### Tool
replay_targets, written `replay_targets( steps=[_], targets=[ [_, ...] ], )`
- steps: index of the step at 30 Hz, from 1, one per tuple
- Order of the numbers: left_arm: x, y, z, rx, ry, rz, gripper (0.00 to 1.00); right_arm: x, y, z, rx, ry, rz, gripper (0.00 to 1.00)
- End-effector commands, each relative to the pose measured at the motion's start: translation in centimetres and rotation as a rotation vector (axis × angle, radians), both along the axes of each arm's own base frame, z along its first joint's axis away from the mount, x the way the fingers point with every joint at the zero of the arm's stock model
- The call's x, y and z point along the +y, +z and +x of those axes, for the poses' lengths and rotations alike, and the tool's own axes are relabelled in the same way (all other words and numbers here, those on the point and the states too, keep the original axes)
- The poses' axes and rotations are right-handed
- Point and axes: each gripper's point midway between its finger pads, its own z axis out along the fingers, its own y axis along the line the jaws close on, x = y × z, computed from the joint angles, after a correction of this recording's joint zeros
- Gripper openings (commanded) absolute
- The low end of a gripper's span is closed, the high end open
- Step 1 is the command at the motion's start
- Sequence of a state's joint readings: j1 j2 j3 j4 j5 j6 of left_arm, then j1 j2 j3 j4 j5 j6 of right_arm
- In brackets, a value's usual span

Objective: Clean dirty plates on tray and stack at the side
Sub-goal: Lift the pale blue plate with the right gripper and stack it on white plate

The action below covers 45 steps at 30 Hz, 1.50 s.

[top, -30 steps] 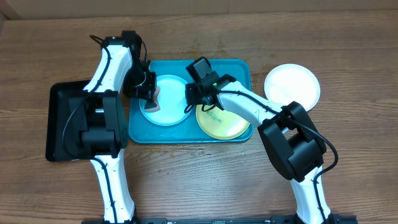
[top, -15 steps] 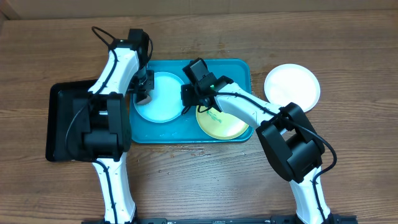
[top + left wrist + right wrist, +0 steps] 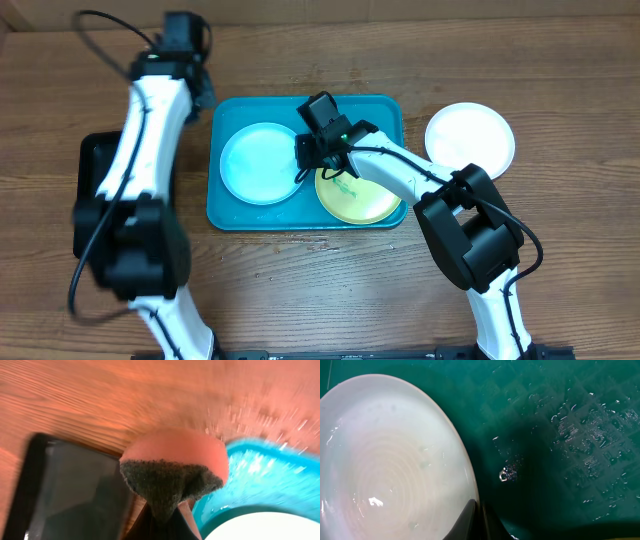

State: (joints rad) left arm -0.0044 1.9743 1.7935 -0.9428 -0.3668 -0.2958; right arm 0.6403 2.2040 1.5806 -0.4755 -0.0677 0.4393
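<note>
Left fingers (image 3: 155, 527) clamped the sponge (image 3: 175, 460) above the counter (image 3: 300, 280); right fingers (image 3: 462, 522) pinched the rim of the light blue plate (image 3: 255, 165). Best to lift it level, clearing the tray (image 3: 385, 112) wall

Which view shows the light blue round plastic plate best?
Overhead: nearly the whole light blue plate, in the turquoise rectangular plastic tray. Right wrist shows only part; left wrist only a blurred edge sliver.

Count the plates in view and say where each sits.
3. The light blue plate lies on the turquoise tray's left half, the yellow-green plate on its right half, partly under the right arm, the white plate on the table right of the tray. None seems hidden.
</note>
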Motion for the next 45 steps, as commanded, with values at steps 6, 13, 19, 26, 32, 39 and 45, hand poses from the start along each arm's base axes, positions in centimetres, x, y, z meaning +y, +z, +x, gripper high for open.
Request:
replay_targets(
  steps=[6,13,19,26,32,39,45],
  targets=[
    [4.1,9.9,-3.8,-0.262,0.127,-0.285,0.04,0.7,4.9,0.1,-0.126,0.111,-0.022,0.04],
    [10.7,6.6,-8.7,-0.152,0.383,-0.381,0.04,0.8,12.8,0.7,-0.411,0.18,-0.243,0.04],
    [14.0,3.2,-11.5,-0.084,0.512,-0.403,0.04,-2.2,21.5,0.4,-0.743,0.029,-0.681,0.04],
    [14.3,0.4,-12.2,-0.072,0.586,-0.44,0.04,-2.0,27.2,-2.2,-0.924,0.068,-1.104,0.04],
    [13.6,-0.4,-11.8,-0.072,0.568,-0.485,0.04,-1.8,29.5,-4.1,-0.957,0.039,-1.251,0.04],
    [12.8,-0.4,-11.6,-0.071,0.551,-0.531,0.04,1.1,27.0,-3.8,-0.967,0.125,-1.007,0.04],
    [12.7,-0.4,-11.8,-0.063,0.552,-0.533,0.04,0.6,24.0,-2.3,-0.869,0.107,-0.803,0.04]
  ],
)
